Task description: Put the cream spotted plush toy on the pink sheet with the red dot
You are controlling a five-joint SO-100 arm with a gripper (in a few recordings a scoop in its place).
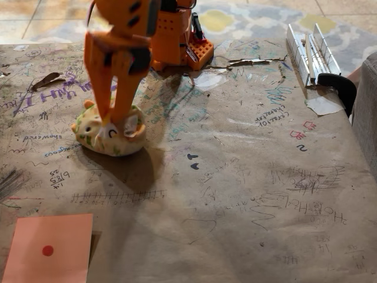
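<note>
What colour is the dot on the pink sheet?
Red, a single round dot near the middle of the pink sheet, clearest in the fixed view.

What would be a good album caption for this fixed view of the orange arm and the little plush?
Orange gripper pressing down on the cream spotted plush toy; the pink sheet with the red dot waits nearby.

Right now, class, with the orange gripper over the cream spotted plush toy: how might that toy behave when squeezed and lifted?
The small rounded cream spotted plush toy looks soft, so it will probably dent under the orange gripper pressing into its top. Being stuffed fabric, it is likely light and not slippery. Its egg-like shape might roll if nudged across the scribbled brown paper table cover.
</note>
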